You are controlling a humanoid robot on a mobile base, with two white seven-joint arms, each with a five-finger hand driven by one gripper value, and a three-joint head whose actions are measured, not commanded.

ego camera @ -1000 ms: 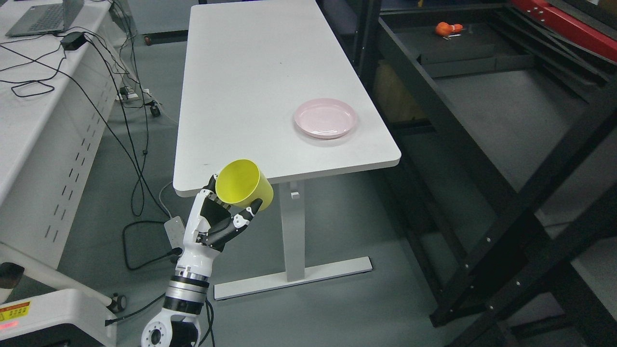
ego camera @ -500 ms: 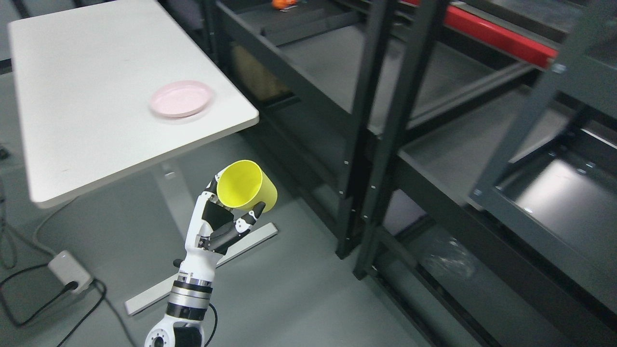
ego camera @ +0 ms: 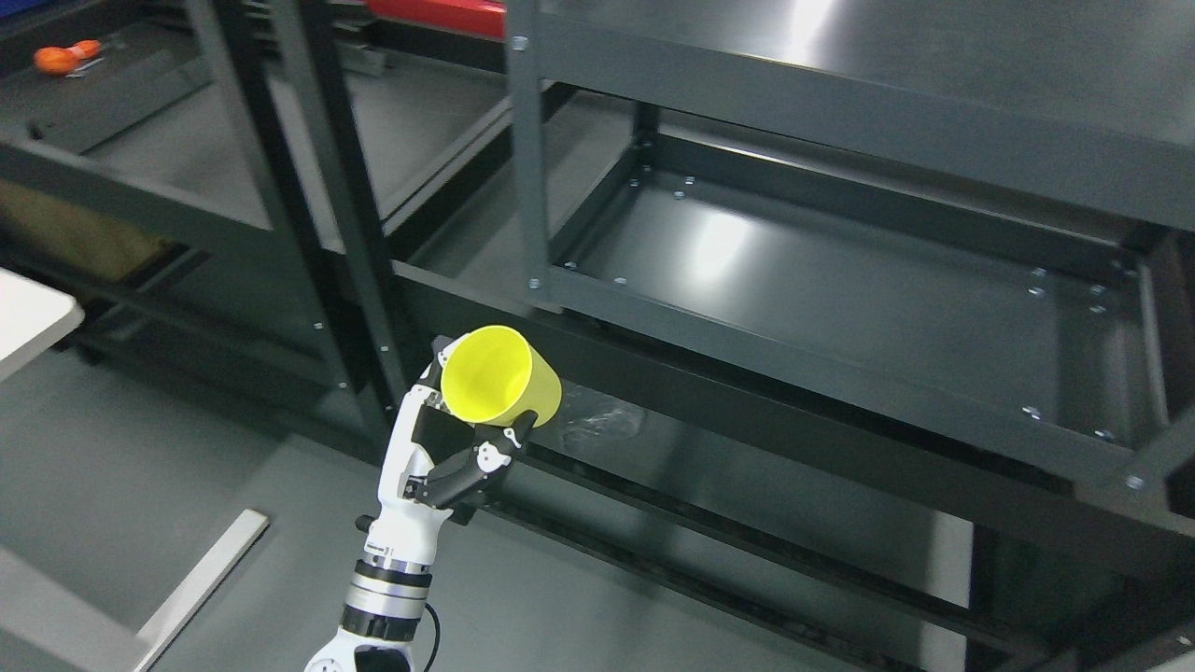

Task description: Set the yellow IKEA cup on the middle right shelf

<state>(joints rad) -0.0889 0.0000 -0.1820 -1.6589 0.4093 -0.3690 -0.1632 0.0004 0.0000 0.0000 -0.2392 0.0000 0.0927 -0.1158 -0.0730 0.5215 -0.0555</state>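
My left hand (ego camera: 457, 439) comes up from the bottom edge left of the middle and is shut on the yellow cup (ego camera: 499, 376). The cup is tilted, its open mouth facing up and to the left. It hangs in the air in front of the dark metal rack, below and left of the rack's middle shelf (ego camera: 840, 289), which is a bare dark tray on the right. The right hand does not show.
A black upright post (ego camera: 341, 215) of the rack stands just left of the cup. A second rack section at the left holds an orange object (ego camera: 65, 58). A corner of the white table (ego camera: 28, 317) shows at the left edge.
The whole picture has swung to the right: the white table and pink plate have slid out at the left and the rack's shelves now fill the view. The hand still holds the cup the same way.
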